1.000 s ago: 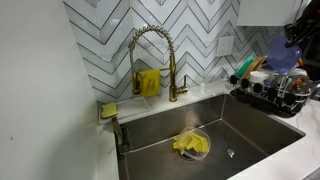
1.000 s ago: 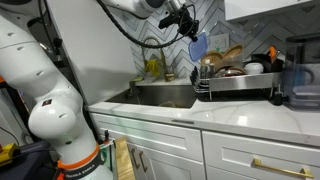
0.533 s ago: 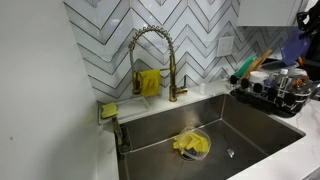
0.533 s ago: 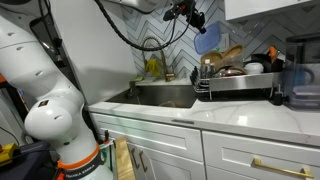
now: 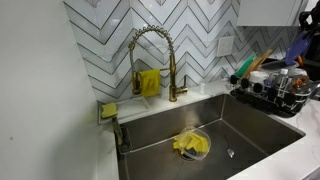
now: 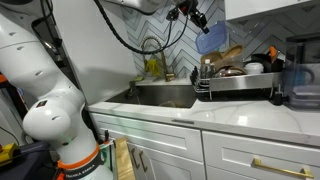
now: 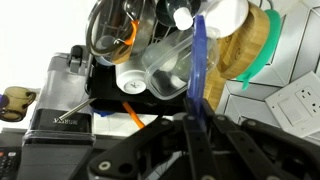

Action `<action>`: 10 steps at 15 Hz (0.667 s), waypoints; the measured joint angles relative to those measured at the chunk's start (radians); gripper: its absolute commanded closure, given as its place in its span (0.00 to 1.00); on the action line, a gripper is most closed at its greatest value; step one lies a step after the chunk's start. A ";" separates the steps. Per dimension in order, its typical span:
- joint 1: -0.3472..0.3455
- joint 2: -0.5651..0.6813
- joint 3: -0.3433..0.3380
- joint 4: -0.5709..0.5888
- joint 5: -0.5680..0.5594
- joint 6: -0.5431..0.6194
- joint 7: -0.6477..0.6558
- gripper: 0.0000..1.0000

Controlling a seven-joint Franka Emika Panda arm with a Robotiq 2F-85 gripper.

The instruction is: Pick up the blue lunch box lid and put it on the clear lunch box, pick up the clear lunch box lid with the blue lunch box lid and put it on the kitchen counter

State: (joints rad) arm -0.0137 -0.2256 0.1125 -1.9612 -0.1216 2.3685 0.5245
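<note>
My gripper is shut on the blue lunch box lid, which hangs on edge in the air above the dish rack. The wrist view shows the lid edge-on as a thin blue strip, pinched between my fingertips. Below it in the rack a clear plastic container, seemingly the clear lunch box, lies tilted among other dishes. In an exterior view the lid shows at the right edge. The white kitchen counter runs beside the sink.
The rack holds a glass bowl, a wooden board and an orange utensil. The steel sink contains a yellow cloth in a clear dish. A gold faucet stands behind it.
The gripper has carried the blue lid a little sideways above the dish rack and slightly higher. Its jaws stayed shut on the lid.
</note>
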 measured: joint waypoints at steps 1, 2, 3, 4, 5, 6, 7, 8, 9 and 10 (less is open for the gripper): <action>-0.003 0.002 0.000 0.000 0.000 0.005 0.016 0.98; -0.007 0.007 0.000 0.000 0.001 0.013 0.046 0.98; -0.011 0.014 0.000 -0.001 0.003 0.028 0.085 0.98; -0.015 0.025 -0.001 -0.002 0.003 0.048 0.130 0.98; -0.019 0.037 -0.001 -0.003 0.003 0.072 0.174 0.98; -0.022 0.050 -0.001 -0.004 0.003 0.100 0.218 0.98; -0.026 0.064 -0.001 -0.004 0.003 0.129 0.261 0.98; -0.030 0.076 -0.002 -0.006 0.002 0.158 0.304 0.98; -0.033 0.088 -0.002 -0.009 0.002 0.189 0.344 0.98; -0.035 0.100 -0.004 -0.014 0.001 0.222 0.383 0.98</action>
State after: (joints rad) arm -0.0485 -0.1258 0.1084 -1.9749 -0.1208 2.5903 0.9070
